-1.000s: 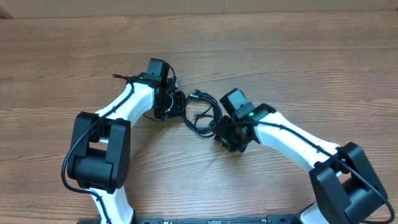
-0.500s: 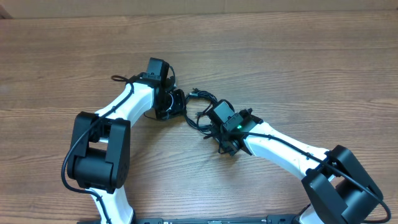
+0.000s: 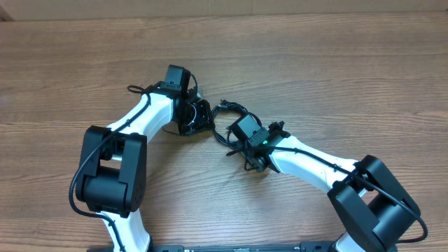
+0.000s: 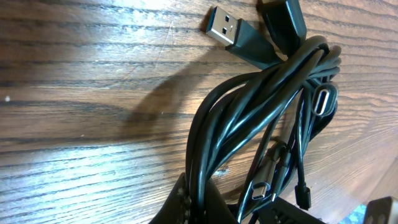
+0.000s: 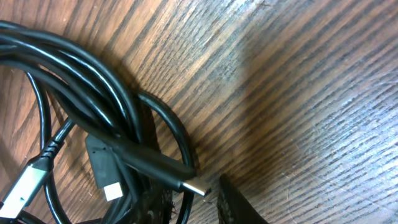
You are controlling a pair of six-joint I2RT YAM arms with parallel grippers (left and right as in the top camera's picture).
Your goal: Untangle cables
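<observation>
Overhead change: right end effector (image 3: 231, 136) is now hanging over the cables (image 3: 225, 110) at frame centre, having turned and lowered slightly; left end effector (image 3: 203, 119) is staying clenched on their left edge
Meaning: a separating pull is looking close
Left wrist: strands are running into the clenched fingers at bottom; USB-A plug (image 4: 227, 31) is lying on the counter (image 4: 74, 74), top centre
Right wrist: fingers (image 5: 233, 202) are flanking a USB-C plug (image 5: 186, 182), bottom centre; whether they are grasping it, I cannot tell
Writing: nothing readable is showing

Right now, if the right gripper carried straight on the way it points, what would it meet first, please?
The right gripper would most likely meet the USB-C plug just ahead of its fingers, then the black cable bundle behind; depth is unclear.
</observation>
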